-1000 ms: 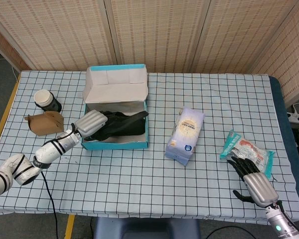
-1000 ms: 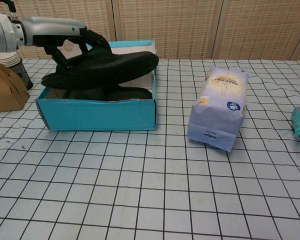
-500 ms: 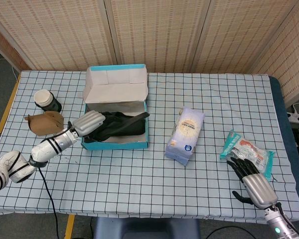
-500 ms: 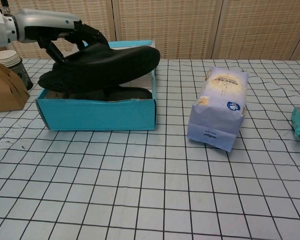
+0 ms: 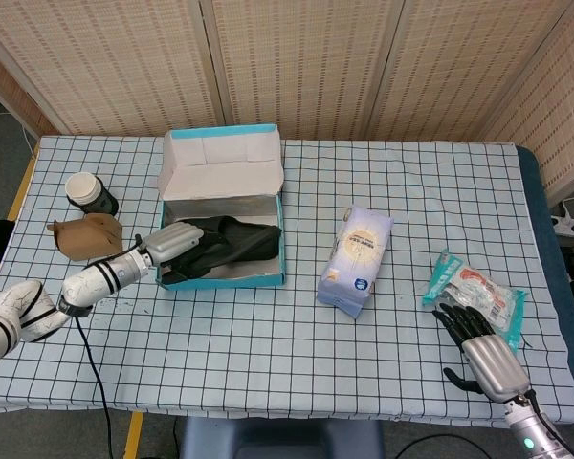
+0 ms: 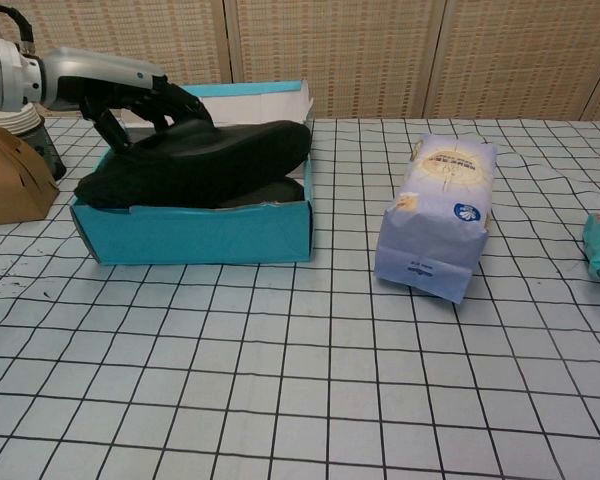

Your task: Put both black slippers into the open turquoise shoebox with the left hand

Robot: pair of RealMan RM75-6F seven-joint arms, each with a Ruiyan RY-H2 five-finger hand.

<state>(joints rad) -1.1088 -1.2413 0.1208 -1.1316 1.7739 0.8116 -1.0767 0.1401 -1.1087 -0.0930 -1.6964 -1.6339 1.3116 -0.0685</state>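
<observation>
Now the left hand (image 6: 130,95) grips a black slipper (image 6: 200,160) over the turquoise shoebox (image 6: 195,230).

Slipper (image 6: 195,160) (in left hand (image 6: 130,95)) — lower now, onto the shoebox (image 6: 200,230) rim.

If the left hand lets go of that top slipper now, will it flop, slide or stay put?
Probably stays. The top slipper holds its shape across the shoebox, so it looks fairly stiff. It rests on the slipper beneath, above the rim, so it may tilt slightly once the left hand releases.
</observation>
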